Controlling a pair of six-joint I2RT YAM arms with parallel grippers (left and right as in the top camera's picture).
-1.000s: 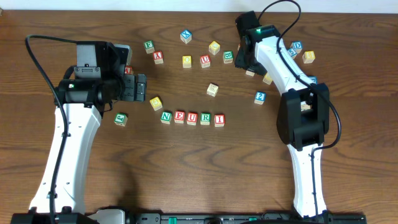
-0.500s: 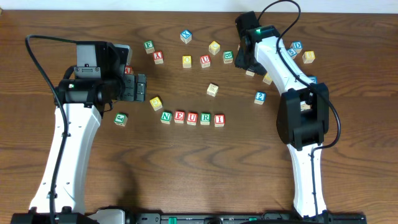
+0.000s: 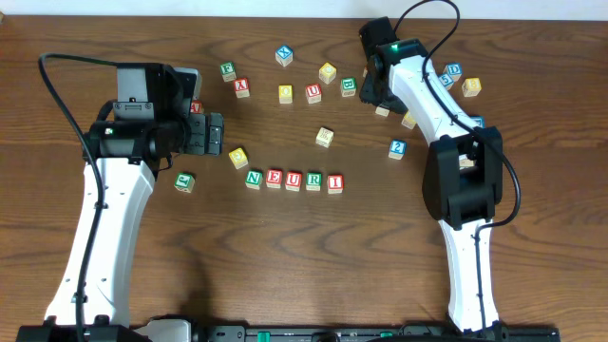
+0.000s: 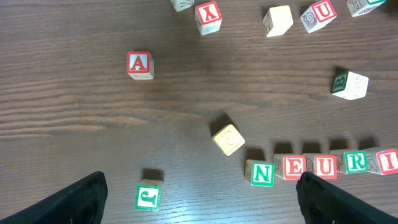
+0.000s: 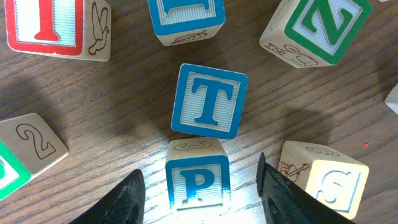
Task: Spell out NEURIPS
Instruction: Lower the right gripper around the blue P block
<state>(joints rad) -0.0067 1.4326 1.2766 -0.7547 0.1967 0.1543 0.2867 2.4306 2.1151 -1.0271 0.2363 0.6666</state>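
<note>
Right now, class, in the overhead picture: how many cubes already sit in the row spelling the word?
5, side by side, left to right: green N, red E, red U, green R, red I. None of the row looks hidden.

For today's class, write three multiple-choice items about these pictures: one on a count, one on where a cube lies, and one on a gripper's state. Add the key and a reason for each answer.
1. How many cubes form the spelled row?
A) three B) five C) seven

2. Where is the blue P cube?
A) joined to the row's end B) stacked on another cube C) between the fingers of the right gripper

3. How is the left gripper?
A) open, holding nothing B) shut on a cube C) shut, empty

Key:
1 B: N, E, U, R and I stand side by side.
2 C: the right wrist view shows it between the fingers, with a gap on each side.
3 A: its fingers stand wide apart and touch no cube.
</note>
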